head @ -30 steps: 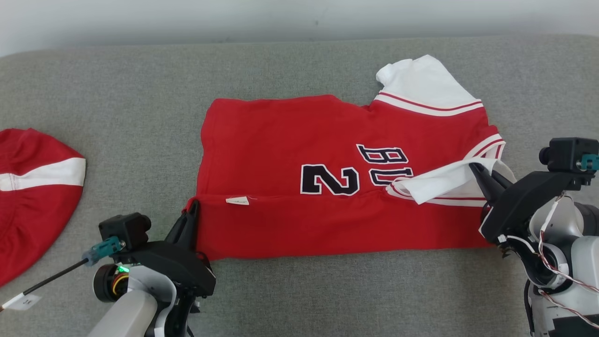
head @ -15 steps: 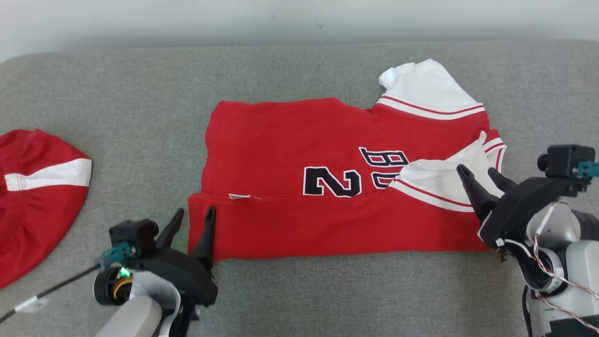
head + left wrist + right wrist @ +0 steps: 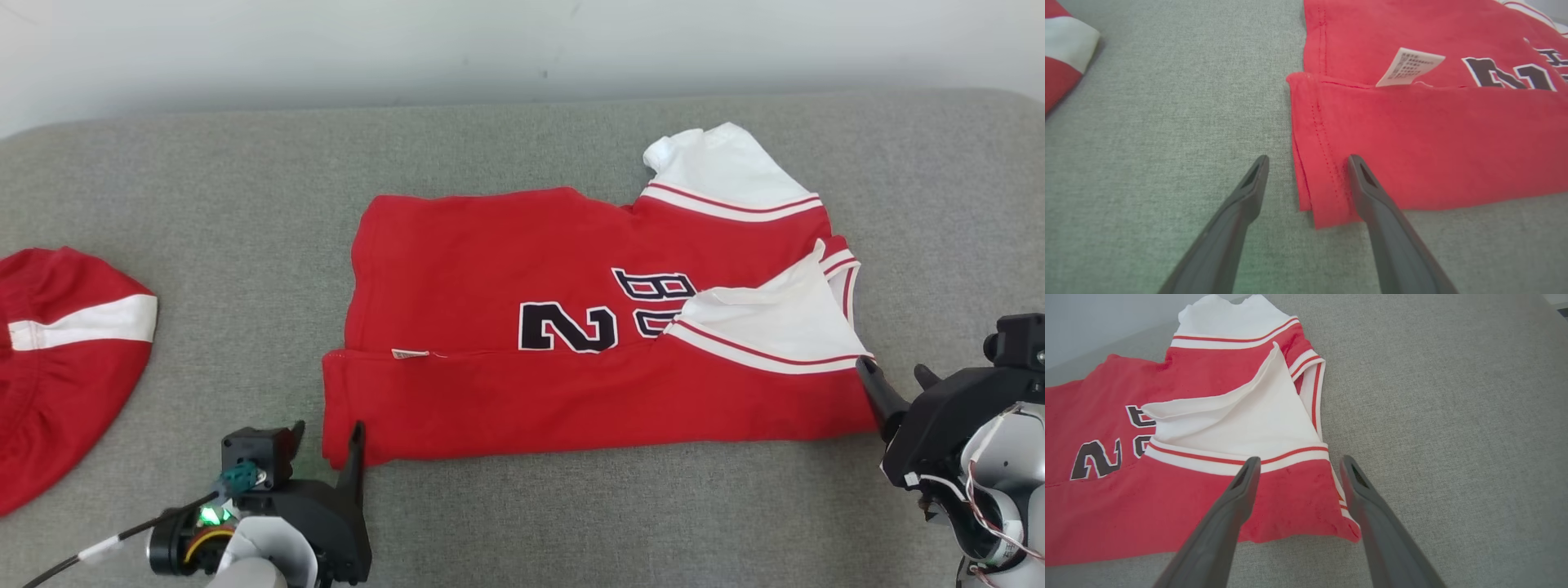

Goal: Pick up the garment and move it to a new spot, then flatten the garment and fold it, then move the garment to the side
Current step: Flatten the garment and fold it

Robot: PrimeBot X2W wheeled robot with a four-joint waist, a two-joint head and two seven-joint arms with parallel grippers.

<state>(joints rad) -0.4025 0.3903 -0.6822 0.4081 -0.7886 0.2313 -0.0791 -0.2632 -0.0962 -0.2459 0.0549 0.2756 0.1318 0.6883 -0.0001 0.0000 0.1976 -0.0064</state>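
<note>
Jersey [image 3: 506, 278] lay half-folded mid-worktop [image 3: 204, 204]; both pincers wide & empty.
L pincer [image 3: 326, 426] straddled near hem corner, R pincer [image 3: 892, 367] at shoulder-end corner; next fold prob. needed both layers pinched per corner, lifted evenly, no dragging.

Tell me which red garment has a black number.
The jersey in the middle, printed with a black 2; the red garment at the left edge carries just a white stripe.

Grey fabric surface [image 3: 522, 523] w/ plain pale wall [image 3: 326, 49] behind.
</note>
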